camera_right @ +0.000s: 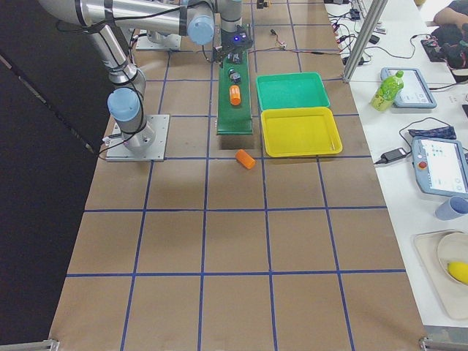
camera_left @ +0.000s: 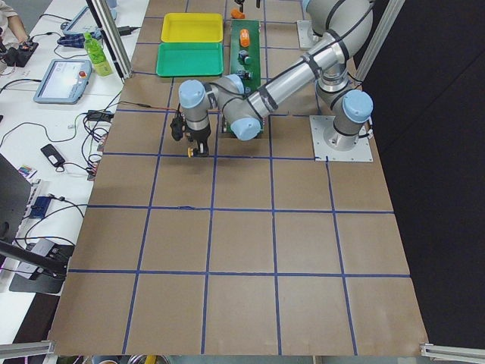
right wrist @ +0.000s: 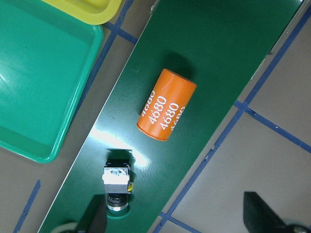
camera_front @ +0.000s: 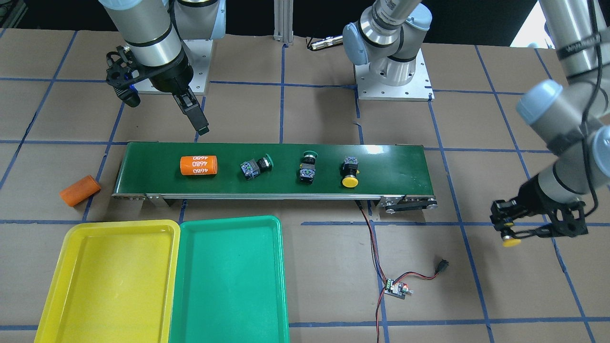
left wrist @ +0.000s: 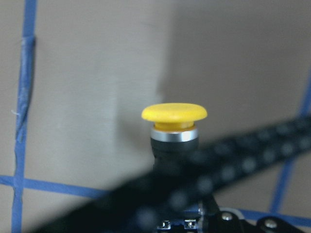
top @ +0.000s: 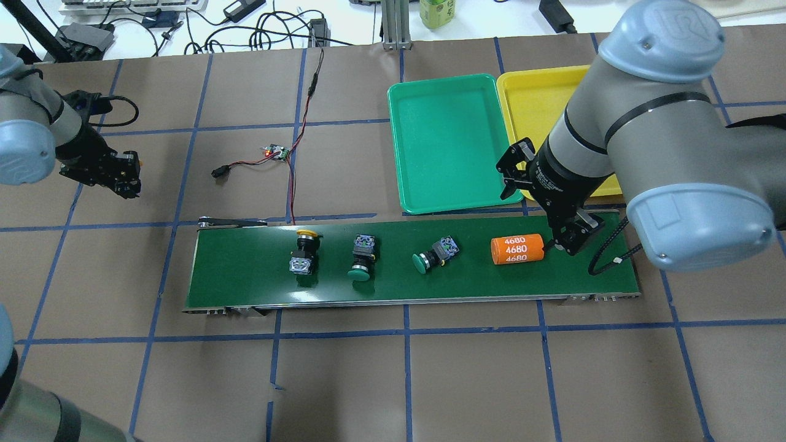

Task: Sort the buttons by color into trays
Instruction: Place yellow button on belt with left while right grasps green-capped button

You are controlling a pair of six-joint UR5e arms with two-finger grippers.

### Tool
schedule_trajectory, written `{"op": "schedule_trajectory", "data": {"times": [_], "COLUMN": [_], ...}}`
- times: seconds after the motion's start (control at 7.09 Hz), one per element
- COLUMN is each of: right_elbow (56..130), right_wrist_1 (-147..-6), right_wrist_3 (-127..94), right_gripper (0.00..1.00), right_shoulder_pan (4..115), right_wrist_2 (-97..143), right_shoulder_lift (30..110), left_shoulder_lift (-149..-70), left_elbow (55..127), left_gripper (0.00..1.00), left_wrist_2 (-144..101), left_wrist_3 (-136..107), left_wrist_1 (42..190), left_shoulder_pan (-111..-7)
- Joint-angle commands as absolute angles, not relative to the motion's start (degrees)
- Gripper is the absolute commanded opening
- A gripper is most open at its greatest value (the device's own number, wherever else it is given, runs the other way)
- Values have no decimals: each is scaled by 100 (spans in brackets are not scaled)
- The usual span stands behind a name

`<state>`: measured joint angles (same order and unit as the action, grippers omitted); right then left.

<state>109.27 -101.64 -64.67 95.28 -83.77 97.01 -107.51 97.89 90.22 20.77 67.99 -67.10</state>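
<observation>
My left gripper (camera_front: 506, 228) is shut on a yellow-capped button (camera_front: 512, 241) and holds it above the bare table, past the belt's end; the cap shows clearly in the left wrist view (left wrist: 174, 112). On the dark-green conveyor belt (camera_front: 391, 164) lie a yellow button (camera_front: 350, 172) and two green buttons (camera_front: 308, 166) (camera_front: 257, 166). My right gripper (camera_front: 200, 121) is open and empty, hanging over the belt's other end beside an orange cylinder (camera_front: 198, 165). The yellow tray (camera_front: 109, 286) and green tray (camera_front: 228, 286) sit side by side, both empty.
A second orange cylinder (camera_front: 79, 190) lies on the table off the belt's end. A small controller board (camera_front: 396, 288) with red and black wires lies beside the green tray. Both arm bases stand behind the belt.
</observation>
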Motion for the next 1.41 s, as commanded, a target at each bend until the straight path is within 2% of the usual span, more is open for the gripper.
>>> {"op": "schedule_trajectory", "data": {"times": [0.0, 0.42, 0.71, 0.85, 0.99, 1.13, 1.27], "right_elbow": [11179, 11399, 11399, 11399, 11382, 11408, 11443], "right_wrist_1": [-10430, -11082, -11617, -11776, -11803, -11899, -11900], "right_wrist_3": [-6697, -7030, -7031, -7031, -7040, -7040, -7031], "right_gripper": [100, 100, 100, 100, 100, 100, 100], "right_shoulder_pan": [9711, 9791, 9878, 9992, 9993, 9993, 9993], "right_wrist_2": [-8367, -8376, -8428, -8455, -8490, -8508, -8517], "right_shoulder_lift": [9651, 9257, 8765, 8528, 8343, 8254, 8175], "left_shoulder_lift": [-9768, -9335, -9490, -9536, -9519, -9249, -9124], "left_elbow": [10149, 11403, 11907, 11987, 11919, 11866, 11491], "left_gripper": [0, 0, 0, 18, 99, 100, 100], "left_wrist_2": [8764, 8745, 8754, 8754, 8797, 8841, 8842], "left_wrist_3": [1524, 809, 765, 791, 756, 712, 712], "left_wrist_1": [7681, 7263, 6358, 6337, 6354, 6616, 6862], "left_shoulder_pan": [-7930, -8595, -8657, -8657, -8657, -8683, -8684]}}
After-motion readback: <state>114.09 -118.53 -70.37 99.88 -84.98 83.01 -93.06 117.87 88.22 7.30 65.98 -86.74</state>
